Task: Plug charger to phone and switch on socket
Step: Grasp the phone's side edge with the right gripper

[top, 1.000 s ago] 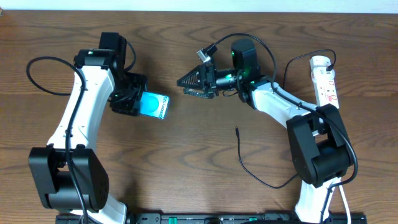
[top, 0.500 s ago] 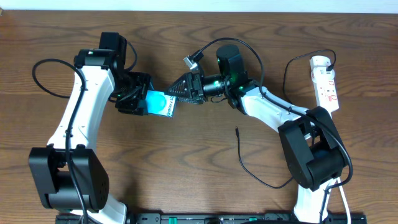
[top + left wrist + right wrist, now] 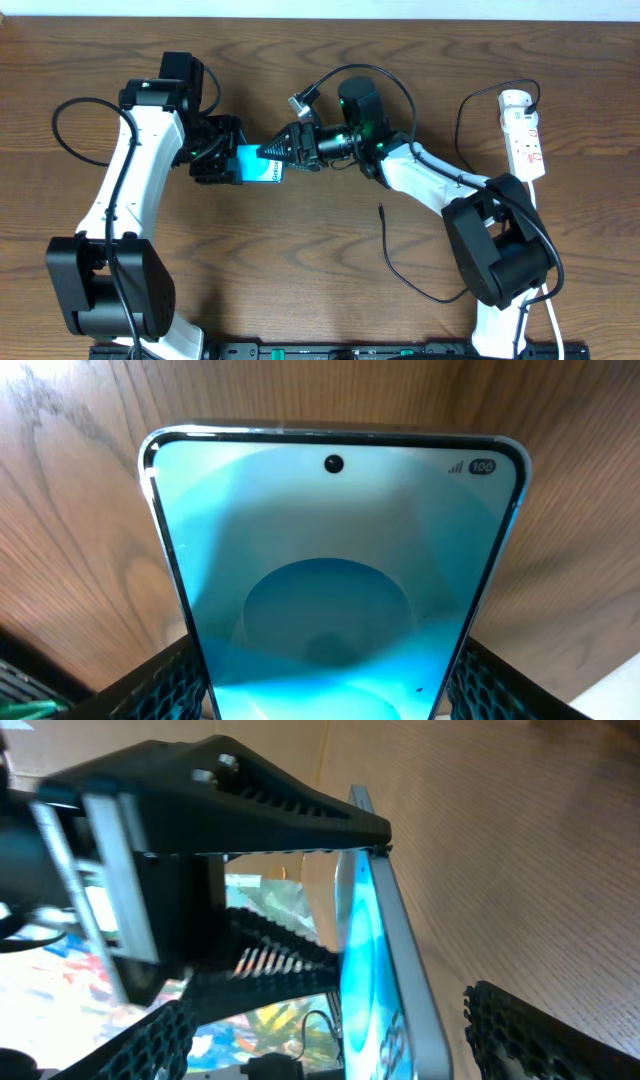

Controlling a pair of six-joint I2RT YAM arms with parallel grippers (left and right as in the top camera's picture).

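Wooden table (image 3: pixel 300 270), phone (image 3: pixel 258 168) clenched in left pincer (image 3: pixel 228 163) — right pincer (image 3: pixel 273 153) parted astride it

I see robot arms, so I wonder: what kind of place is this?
Probably a robot lab or testing bench. On a wooden table, the left claw holds a phone, the right claw is at its edge, and a power strip and charger cable lie nearby.

Phone (image 3: pixel 262 166): turquoise screen lit, showing a pale circle, left of centre. Charger (image 3: pixel 384 235): thin black cable whose small plug tip lies free on the tabletop (image 3: pixel 300 290), well apart from the phone. Socket (image 3: pixel 523 135): white strip with red markings, at the far right.
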